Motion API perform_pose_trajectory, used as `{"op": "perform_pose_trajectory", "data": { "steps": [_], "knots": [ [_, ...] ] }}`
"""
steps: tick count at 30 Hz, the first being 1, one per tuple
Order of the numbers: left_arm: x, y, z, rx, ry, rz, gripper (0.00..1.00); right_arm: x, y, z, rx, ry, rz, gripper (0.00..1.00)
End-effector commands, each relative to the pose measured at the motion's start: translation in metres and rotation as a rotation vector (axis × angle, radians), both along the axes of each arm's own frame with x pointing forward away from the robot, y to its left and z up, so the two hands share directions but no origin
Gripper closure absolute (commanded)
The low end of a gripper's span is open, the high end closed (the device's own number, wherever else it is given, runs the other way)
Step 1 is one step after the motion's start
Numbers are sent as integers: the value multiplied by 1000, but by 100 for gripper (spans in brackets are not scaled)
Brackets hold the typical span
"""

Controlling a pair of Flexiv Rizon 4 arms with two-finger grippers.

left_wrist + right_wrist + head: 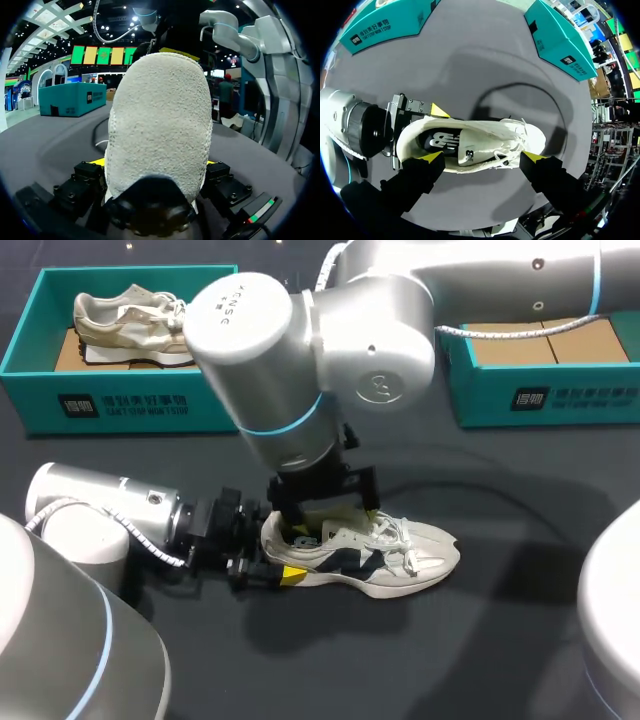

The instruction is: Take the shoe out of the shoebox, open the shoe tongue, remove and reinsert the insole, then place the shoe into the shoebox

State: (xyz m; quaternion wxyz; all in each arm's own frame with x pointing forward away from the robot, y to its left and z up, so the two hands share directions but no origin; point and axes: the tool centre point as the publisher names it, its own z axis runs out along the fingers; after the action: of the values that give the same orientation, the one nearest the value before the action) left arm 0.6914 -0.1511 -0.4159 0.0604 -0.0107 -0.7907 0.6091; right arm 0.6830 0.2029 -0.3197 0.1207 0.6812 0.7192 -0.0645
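A cream and white sneaker (400, 558) with dark side patches lies on the dark table (520, 500), toe pointing right. My left gripper (280, 552) comes in low from the left and is shut on the heel. In the left wrist view the fuzzy heel (160, 125) fills the gap between its fingers (220, 177). My right gripper (325, 512) hangs open just above the shoe's mouth. In the right wrist view its tips straddle the shoe (515, 137) lengthwise, and a dark insole (442, 142) with white print shows inside.
A teal shoebox (120, 405) at the back left holds a second beige sneaker (130, 325). Another teal shoebox (540, 390) with brown cardboard inside stands at the back right. My right arm's big elbow (300, 350) looms over the table's middle.
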Motion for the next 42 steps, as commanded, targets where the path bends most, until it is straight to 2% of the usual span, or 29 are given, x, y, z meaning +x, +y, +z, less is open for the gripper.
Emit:
{"op": "perform_pose_trajectory", "data": {
  "steps": [1,16,30,42],
  "knots": [
    [0,0,-1,1,-1,3,100,-7,8,-12,-198,-46,-105,0],
    [0,0,-1,1,-1,3,100,-3,4,-33,-282,-56,-162,0],
    [0,0,-1,1,-1,3,100,-18,-18,-51,-297,-74,-221,0],
    [0,0,-1,1,-1,3,100,-11,-29,-42,-302,-86,-237,0]
  ]
}}
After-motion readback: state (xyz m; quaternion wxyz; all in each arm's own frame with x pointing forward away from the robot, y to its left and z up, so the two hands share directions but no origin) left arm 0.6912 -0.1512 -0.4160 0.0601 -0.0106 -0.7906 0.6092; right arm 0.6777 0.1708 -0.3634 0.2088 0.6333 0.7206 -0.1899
